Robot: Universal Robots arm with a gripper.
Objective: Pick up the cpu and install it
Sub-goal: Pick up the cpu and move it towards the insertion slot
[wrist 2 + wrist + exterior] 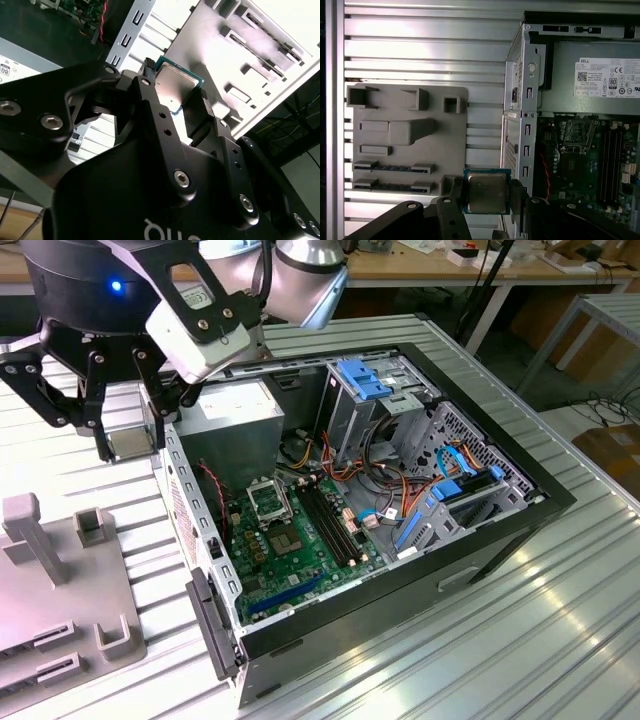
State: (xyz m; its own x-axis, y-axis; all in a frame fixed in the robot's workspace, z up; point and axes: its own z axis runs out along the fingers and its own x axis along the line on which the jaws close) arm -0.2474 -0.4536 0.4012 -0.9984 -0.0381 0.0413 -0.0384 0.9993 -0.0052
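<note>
Starting at the exterior view's left, a flat grey plastic holder plate point(45, 615) with little slots lies on the ribbed metal table point(560, 640). Up above the table, just beside the box's wall, hangs the big black gripper point(125, 430). Its fingers point(516, 195) are pinching the cpu point(486, 192), a thin square chip with a shiny silver-grey face. They press on two sides of it, as both wrist views show. So the chip is up in the air, held over the table and not yet over the box.

Next comes the open black computer case point(500, 530). Its thin metal side wall point(520, 100) stands between the chip and the inside. Down in the case lies the green board point(300, 560), and on it sits the black-framed square socket point(268, 502), with nothing in it. Red wires point(212, 485) run near it.

I think a few things could go wrong. The hold is only on thin edges, so a bump could make the chip slip or tip. The wall is close, so a low path could knock the chip on it. If the chip comes down crooked or turned the wrong way, it may not sit flat and could hurt the socket.
</note>
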